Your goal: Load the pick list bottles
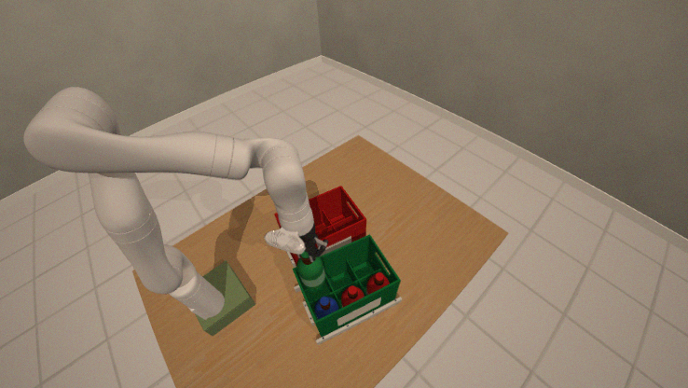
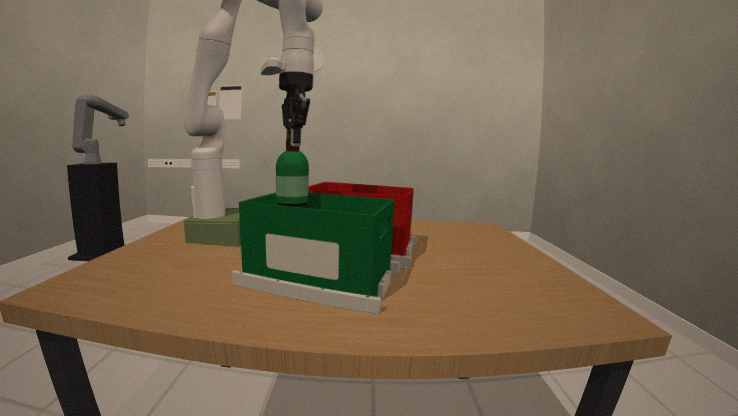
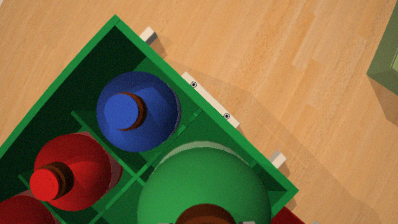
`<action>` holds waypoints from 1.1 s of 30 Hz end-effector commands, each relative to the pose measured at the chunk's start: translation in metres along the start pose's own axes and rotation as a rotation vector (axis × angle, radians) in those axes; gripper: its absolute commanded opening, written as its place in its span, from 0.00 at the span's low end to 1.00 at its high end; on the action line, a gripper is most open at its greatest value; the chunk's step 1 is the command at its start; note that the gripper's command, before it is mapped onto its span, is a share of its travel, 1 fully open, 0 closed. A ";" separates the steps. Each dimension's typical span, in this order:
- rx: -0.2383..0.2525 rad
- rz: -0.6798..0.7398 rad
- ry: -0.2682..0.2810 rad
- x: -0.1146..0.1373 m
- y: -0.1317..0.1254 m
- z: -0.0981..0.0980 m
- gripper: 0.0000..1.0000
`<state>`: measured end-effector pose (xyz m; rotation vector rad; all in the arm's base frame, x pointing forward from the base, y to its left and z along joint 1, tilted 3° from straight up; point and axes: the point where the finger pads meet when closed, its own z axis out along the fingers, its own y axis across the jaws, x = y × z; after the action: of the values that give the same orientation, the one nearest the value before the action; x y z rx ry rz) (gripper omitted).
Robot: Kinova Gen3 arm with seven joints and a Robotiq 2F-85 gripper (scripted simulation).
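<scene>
My gripper [image 1: 310, 257] [image 2: 294, 139] [image 3: 205, 221] is shut on the neck of a green bottle [image 1: 310, 269] [image 2: 291, 165] [image 3: 205, 175]. The bottle hangs upright over its corner compartment of the green crate [image 1: 392, 289] [image 2: 361, 248] [image 3: 160, 62], its base about at rim height in the exterior view. A blue bottle [image 1: 325, 307] [image 3: 150, 107] and two red bottles, one in the middle [image 1: 352, 296] [image 3: 87, 170] and one at the end [image 1: 378, 282] [image 3: 25, 212], stand in the crate's near row. The red crate [image 1: 356, 228] [image 2: 403, 217] shows no bottles; the arm hides part of it. The pick list is not visible.
White rails [image 1: 359, 322] [image 2: 310, 293] [image 3: 212, 100] edge the green crate's base. The red crate stands close behind it. An olive-green block sits under the arm's base. Two compartments in the green crate's far row are empty.
</scene>
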<state>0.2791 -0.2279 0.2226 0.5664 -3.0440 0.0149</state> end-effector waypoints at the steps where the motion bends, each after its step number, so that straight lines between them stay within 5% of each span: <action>1: 0.001 0.000 -0.001 0.000 0.000 -0.005 0.10; 20: 0.001 0.000 -0.001 0.000 0.000 -0.034 0.10; 33: 0.001 0.000 -0.001 -0.006 0.001 -0.034 0.10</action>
<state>0.2827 -0.2260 0.2563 0.5659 -3.0440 0.0150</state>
